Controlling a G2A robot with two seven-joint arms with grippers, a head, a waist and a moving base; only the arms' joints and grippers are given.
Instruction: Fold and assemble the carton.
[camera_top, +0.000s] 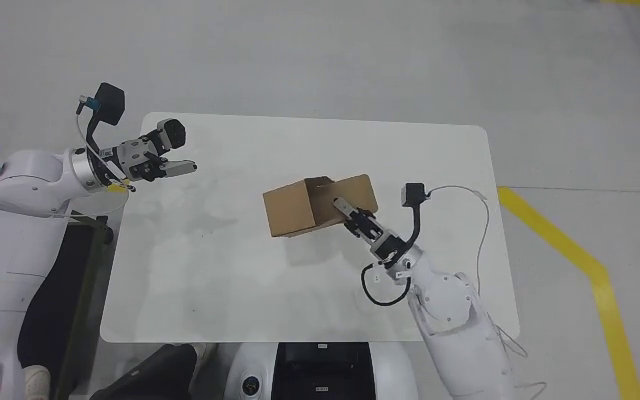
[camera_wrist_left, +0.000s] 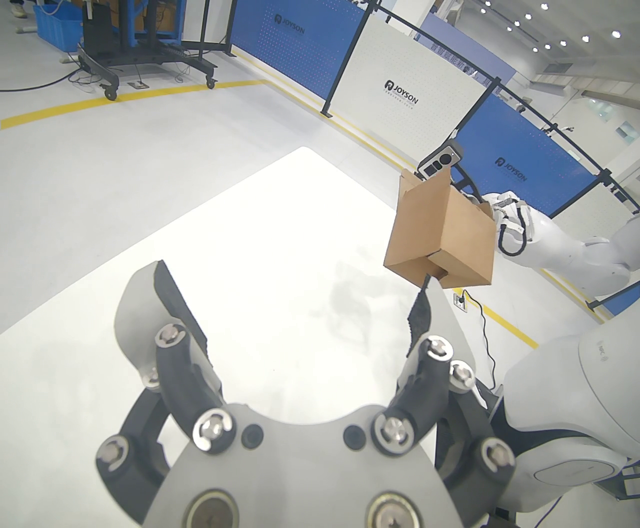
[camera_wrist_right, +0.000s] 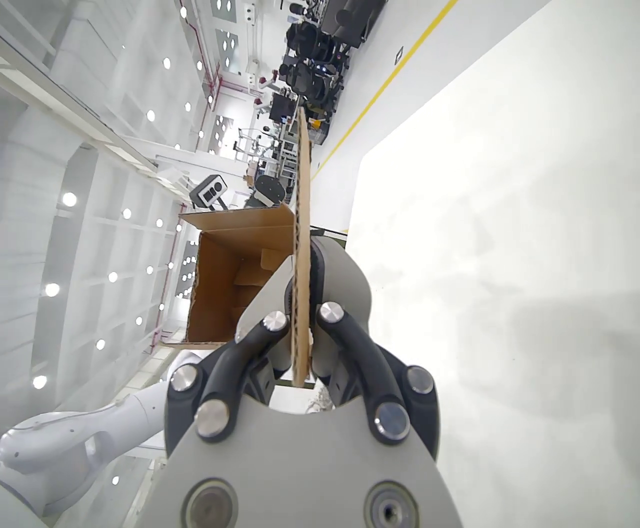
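White table (camera_top: 250, 290), top view: carton (camera_top: 300, 208), part-erected, is held over mid-table by right gripper (camera_top: 347, 213); left gripper (camera_top: 186, 168) is sited near far-left corner. Left wrist view: left jaws are seen spread, empty, carton well apart. Right wrist view: one flap (camera_wrist_right: 301, 200) is clenched edge-on; flap-folding judged in hand, left arm prob. needed next.

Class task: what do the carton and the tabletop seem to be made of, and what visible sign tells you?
The carton looks like brown, matt corrugated cardboard: its fluted edge shows in the grip of the right hand. The tabletop is smooth and white, perhaps laminate or plastic; the look leaves that open.
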